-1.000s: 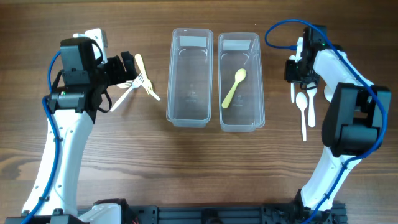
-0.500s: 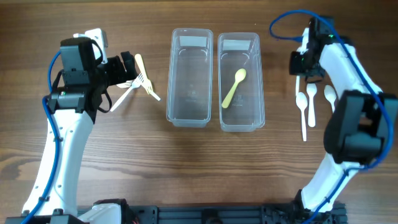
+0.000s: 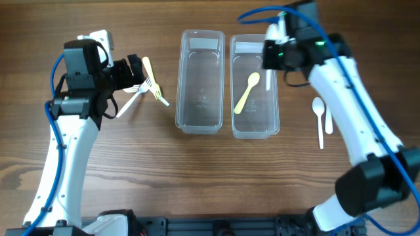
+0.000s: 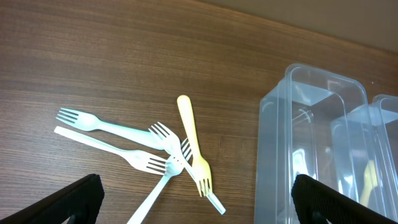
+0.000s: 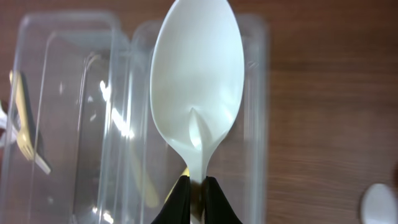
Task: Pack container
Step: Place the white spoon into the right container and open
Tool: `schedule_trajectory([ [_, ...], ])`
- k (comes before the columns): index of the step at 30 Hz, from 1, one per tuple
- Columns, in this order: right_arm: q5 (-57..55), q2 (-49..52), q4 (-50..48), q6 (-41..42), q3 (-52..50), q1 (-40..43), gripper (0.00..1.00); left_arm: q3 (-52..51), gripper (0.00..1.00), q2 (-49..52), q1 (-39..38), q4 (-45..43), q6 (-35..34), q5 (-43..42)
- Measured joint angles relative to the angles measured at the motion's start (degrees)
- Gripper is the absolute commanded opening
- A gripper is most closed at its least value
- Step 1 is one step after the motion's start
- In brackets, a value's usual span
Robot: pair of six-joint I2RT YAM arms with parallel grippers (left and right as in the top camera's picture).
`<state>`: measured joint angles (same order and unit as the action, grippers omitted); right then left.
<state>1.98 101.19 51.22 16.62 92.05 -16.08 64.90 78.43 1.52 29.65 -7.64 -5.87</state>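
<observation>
A white plastic spoon point(image 5: 196, 93) was held by its handle in the right hand point(image 5: 196, 194), whose dark fingers point(image 5: 216, 200) were pressed narrowly together on it. The bowl of the spoon was pointed away from the fingers. In the right wrist view it was seen above the rim of the right-hand clear plastic rectangular container point(image 3: 254, 85). From overhead, the right hand was seen above the far end of that container. A yellow plastic spoon point(image 3: 247, 92) was lying diagonally inside the same container, its bowl towards the far end.

A second clear plastic rectangular container point(image 3: 200, 82) was set just beside the first, on its left, with the long walls touching or nearly so. Nothing could be made out inside it.

Three more white plastic spoons point(image 3: 319, 118) were left on the brown wooden desk point(image 3: 210, 177), to the right of the containers, side by side.

The left hand point(image 3: 136, 71) was held wide, with nothing between its fingers point(image 4: 68, 202). It was placed over a loose cluster of forks lying on the desk, to the left of the containers. A yellow plastic fork point(image 4: 191, 146) was crossed over several white plastic forks point(image 4: 106, 126), and their tines were tangled together.
</observation>
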Motion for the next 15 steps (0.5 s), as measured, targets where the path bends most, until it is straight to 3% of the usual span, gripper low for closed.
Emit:
schedule_trajectory([
  [4,0.4,6.7,0.0,1.6,-0.9,-3.5,0.06,0.0,1.00,0.0,0.0,0.0,0.0,0.0],
  [10,0.6,14.6,-0.8,2.4,-1.6,-4.6,0.36,0.0,1.00,0.0,0.0,0.0,0.0,0.0],
  [15,0.4,14.5,-0.5,0.3,-1.6,-4.4,0.42,0.0,1.00,0.0,0.0,0.0,0.0,0.0],
])
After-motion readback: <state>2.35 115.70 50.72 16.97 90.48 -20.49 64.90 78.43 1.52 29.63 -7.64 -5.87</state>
